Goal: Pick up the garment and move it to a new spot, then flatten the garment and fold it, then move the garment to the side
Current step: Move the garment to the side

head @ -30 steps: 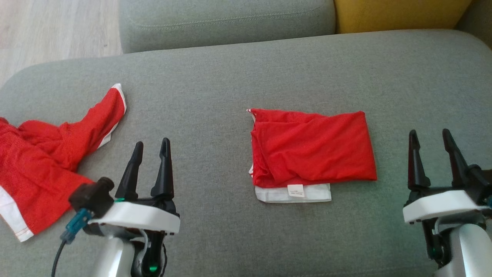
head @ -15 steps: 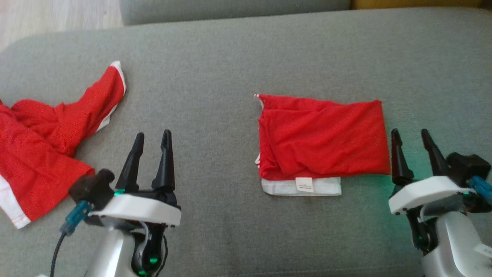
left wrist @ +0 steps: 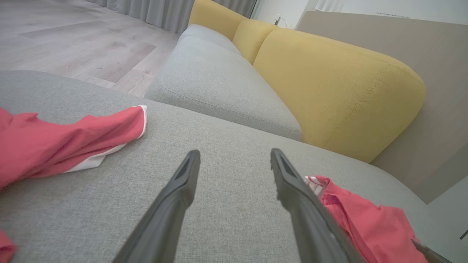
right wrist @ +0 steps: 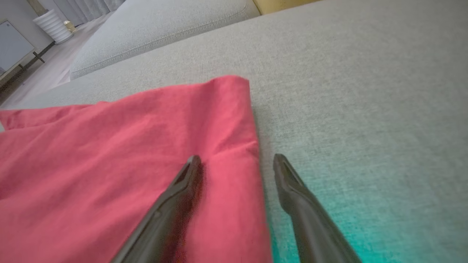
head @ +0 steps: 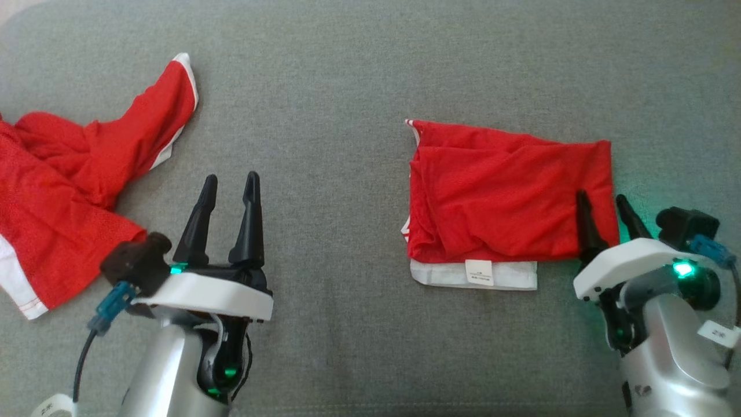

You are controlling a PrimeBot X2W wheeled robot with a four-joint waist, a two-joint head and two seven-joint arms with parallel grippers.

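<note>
Straddling the right edge of the folded garment (head: 509, 191), right of centre on the grey cushion (head: 347, 81), our right claw (head: 601, 198) stands released; our left claw (head: 231, 177) hangs released, well apart. Folding looks done; next we must pinch every layer and slide it aside.

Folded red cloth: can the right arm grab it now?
Probably yes. The open right gripper straddles the right edge of the folded red cloth: one finger over fabric, one over the grey cushion, the cloth's edge between.
</note>
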